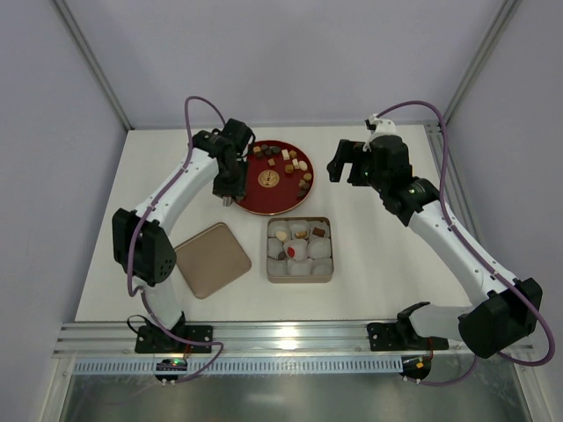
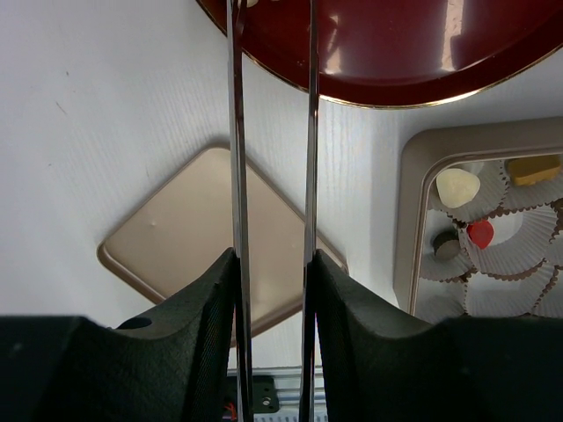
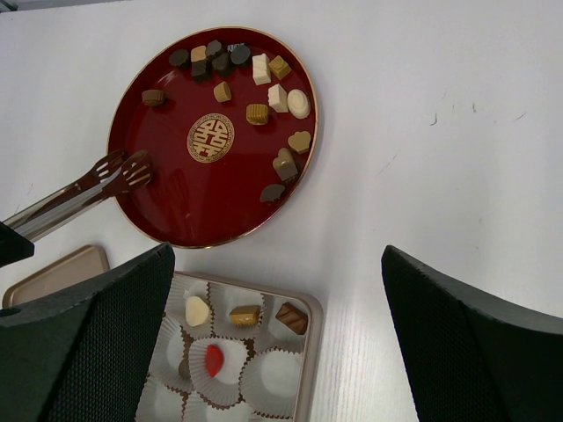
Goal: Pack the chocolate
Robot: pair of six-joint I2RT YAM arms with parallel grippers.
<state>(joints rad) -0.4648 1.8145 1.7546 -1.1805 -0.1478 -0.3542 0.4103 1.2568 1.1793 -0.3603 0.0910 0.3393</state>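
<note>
Several chocolate pieces [image 1: 290, 163] in dark brown, tan and cream lie along the far and right side of a red plate [image 1: 264, 202], also in the right wrist view [image 3: 255, 88]. A few pieces sit in white paper cups in a square tin [image 1: 299, 280]. My left gripper [image 1: 227, 189] is shut on metal tongs [image 2: 273, 132]. The tong tips [image 3: 123, 171] are over the plate's left part, close together, with nothing between them. My right gripper [image 1: 345, 163] is open and empty, above the table right of the plate.
The tin's lid [image 1: 211, 258] lies flat left of the tin, near the left arm. A gold emblem [image 1: 269, 179] marks the plate's middle. The tin [image 3: 312, 352] holds cream, tan, brown and red pieces; other cups are empty. The rail runs along the near edge.
</note>
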